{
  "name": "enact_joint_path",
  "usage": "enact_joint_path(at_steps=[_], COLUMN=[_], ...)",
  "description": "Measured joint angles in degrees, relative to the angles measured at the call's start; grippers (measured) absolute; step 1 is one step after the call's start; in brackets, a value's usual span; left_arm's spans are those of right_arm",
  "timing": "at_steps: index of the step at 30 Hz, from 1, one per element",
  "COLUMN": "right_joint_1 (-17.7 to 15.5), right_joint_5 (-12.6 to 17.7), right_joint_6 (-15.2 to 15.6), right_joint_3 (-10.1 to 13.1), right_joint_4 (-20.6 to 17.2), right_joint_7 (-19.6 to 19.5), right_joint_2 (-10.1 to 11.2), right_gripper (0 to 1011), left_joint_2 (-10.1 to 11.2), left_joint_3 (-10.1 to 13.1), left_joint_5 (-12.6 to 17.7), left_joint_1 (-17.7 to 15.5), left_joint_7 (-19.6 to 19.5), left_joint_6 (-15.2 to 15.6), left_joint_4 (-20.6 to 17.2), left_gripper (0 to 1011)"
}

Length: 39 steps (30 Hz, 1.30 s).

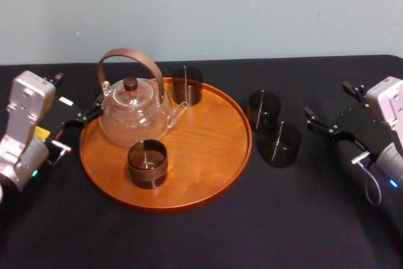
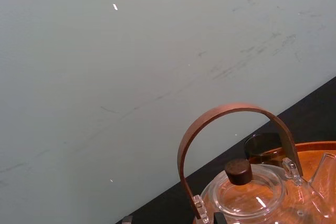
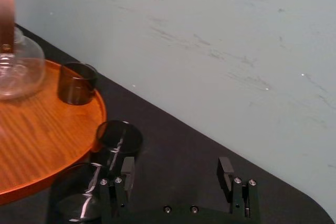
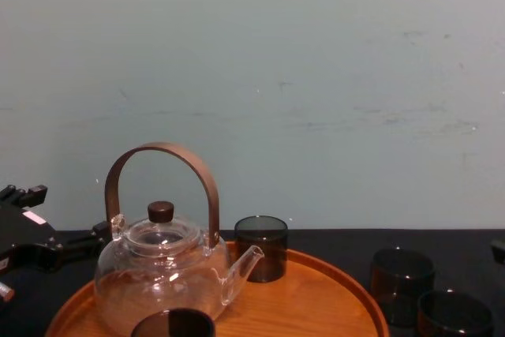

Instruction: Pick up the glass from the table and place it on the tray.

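Two dark smoked glasses stand on the black table point(image 1: 208, 237) just right of the tray: one farther back point(image 1: 263, 110), one nearer point(image 1: 281, 144). The round orange-brown tray point(image 1: 211, 137) carries a glass teapot point(image 1: 133, 110) and two more dark glasses, at its back point(image 1: 187, 84) and front point(image 1: 147, 163). My right gripper point(image 1: 329, 104) hovers open to the right of the table glasses, touching neither. In the right wrist view its fingers point(image 3: 126, 170) stand apart, with the nearer glass point(image 3: 79, 195) beside one of them. My left gripper point(image 1: 75, 97) rests open at the tray's left edge, near the teapot.
The teapot's tall brown handle point(image 4: 162, 151) arches above the tray. A pale wall point(image 4: 316, 76) rises behind the table's back edge. Bare black tabletop lies in front of the tray and between the table glasses and my right arm.
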Motion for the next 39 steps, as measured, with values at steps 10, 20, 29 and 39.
enact_joint_path(at_steps=[10,20,29,39], right_joint_1=[-4.0,-6.0,-6.2,-5.6], right_joint_5=[2.2,4.0,4.6,4.4], right_joint_6=[2.7,3.9,5.0,6.7], right_joint_3=[1.3,1.8,1.7,2.5], right_joint_4=[-5.0,-6.8,-6.8,-4.6], right_joint_7=[3.2,6.7,9.3,10.6], right_joint_2=[1.0,0.3,-1.1,-3.0], right_gripper=[1002,1002,1002,1002], left_joint_2=[0.0,0.0,0.0,0.0], left_joint_3=[0.0,0.0,0.0,0.0], left_joint_5=[0.0,0.0,0.0,0.0], left_joint_1=[0.0,0.0,0.0,0.0], left_joint_7=[0.0,0.0,0.0,0.0], left_joint_6=[0.0,0.0,0.0,0.0], left_joint_4=[0.0,0.0,0.0,0.0], left_gripper=[1001,1001,1001,1001])
